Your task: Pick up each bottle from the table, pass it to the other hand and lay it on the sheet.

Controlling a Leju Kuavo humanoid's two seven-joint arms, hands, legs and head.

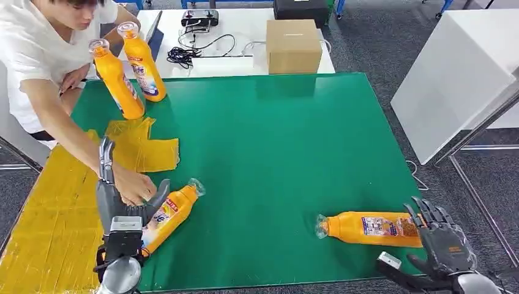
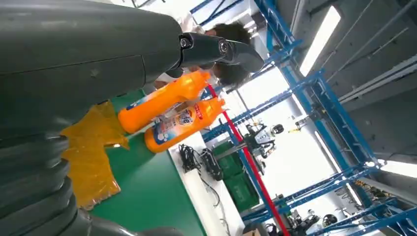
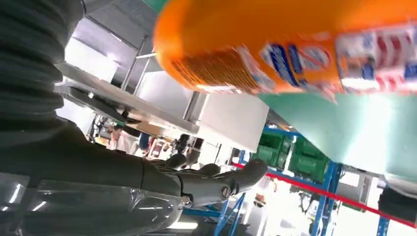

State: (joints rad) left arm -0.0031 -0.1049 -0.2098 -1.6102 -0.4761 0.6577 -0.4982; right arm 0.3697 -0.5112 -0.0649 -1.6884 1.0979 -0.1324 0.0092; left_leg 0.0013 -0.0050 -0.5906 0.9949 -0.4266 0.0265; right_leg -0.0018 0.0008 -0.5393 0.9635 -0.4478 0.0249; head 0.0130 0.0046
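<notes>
Green matting covers the surface, with a yellow sheet spread along its left edge and a crumpled yellow piece lying just beyond it. Two orange bottles stand upright near the far left corner, close together. A third bottle lies on its side near the front left, its clear cap pointing away from the robot; the left hand sits over its base end with fingers spread and thumb raised, and it is well above the bottle, not touching it. A person's hand reaches down just beside that left hand. A fourth bottle lies on its side near the front right, cap pointing left. The right hand is at its base end, fingers apart and holding nothing. Behind the green mat sit a cardboard box and some black cables.
</notes>
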